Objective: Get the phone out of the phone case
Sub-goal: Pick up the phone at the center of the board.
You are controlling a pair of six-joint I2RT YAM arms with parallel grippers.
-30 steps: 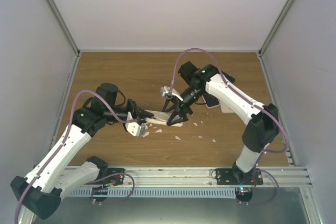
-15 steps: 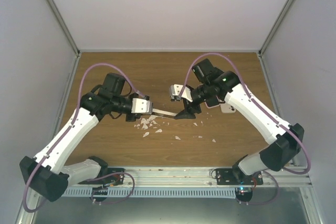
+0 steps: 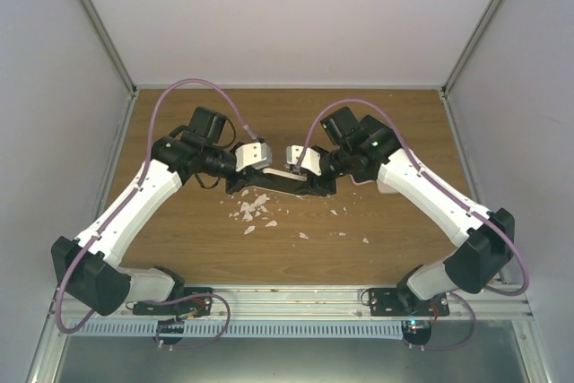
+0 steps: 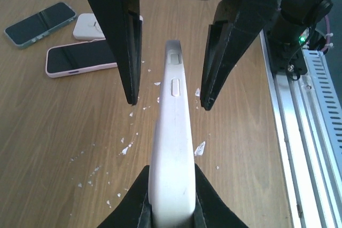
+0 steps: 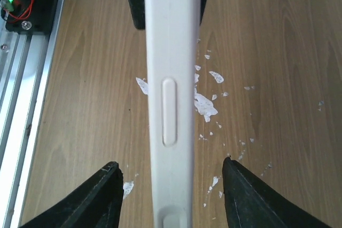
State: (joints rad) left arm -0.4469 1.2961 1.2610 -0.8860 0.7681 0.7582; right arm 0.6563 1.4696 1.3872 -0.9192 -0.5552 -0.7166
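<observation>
Phone case point(image 4: 172, 132), white, edge-up, phone's dark face showing between the white edges: hanging above the worktop point(image 3: 395, 132), at the centre of the overhead view.
- Left end effector point(image 4: 172, 206): clamping the case's near end, bottom middle of its own view.
- Right end effector point(image 5: 171, 185): straddling the far end with fingers apart and a gap showing on each side, narrowing from a wider spread a second ago.
- Change: the case has shifted sideways above the white flakes point(image 3: 254, 213), at about the same height.
- Judgement: a second grip is forming, probably for handing the case over to the right end effector.
</observation>
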